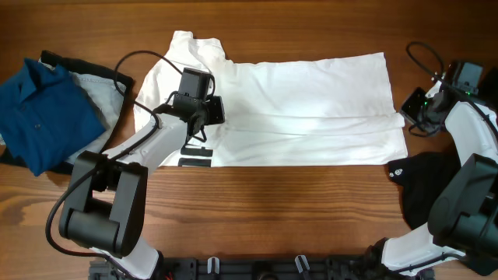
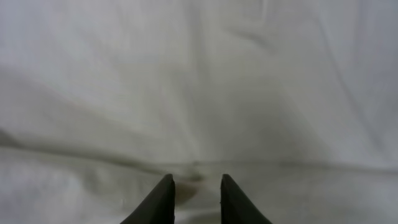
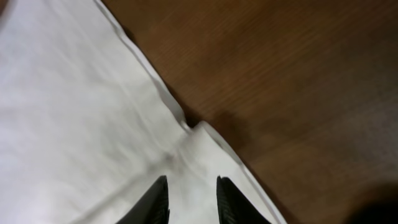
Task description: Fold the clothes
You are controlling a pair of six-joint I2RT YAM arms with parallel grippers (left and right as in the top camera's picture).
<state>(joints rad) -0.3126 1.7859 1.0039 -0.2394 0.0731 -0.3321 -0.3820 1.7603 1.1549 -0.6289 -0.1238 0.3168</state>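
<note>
The wooden counter (image 1: 272,202) carries the white T-shirt (image 1: 311,101), spread flat. Over it the left gripper (image 2: 196,178) and the right gripper (image 3: 191,179) stand slightly parted, holding nothing.

Soft matt white cloth T-shirt (image 1: 311,101), creased, matt blue shirt (image 1: 39,109), grained wood table (image 1: 272,202), matt black fingers (image 2: 163,202)

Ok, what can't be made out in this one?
Print on the white T-shirt: overhead, mostly under the left arm.
Pale grey garment: overhead, largely covered by the blue shirt.
Black garment: overhead, partly behind the right arm.
Whether left hand or right hand pinches cloth: wrist views, blurred, fingers cut by the bottom edge.
</note>
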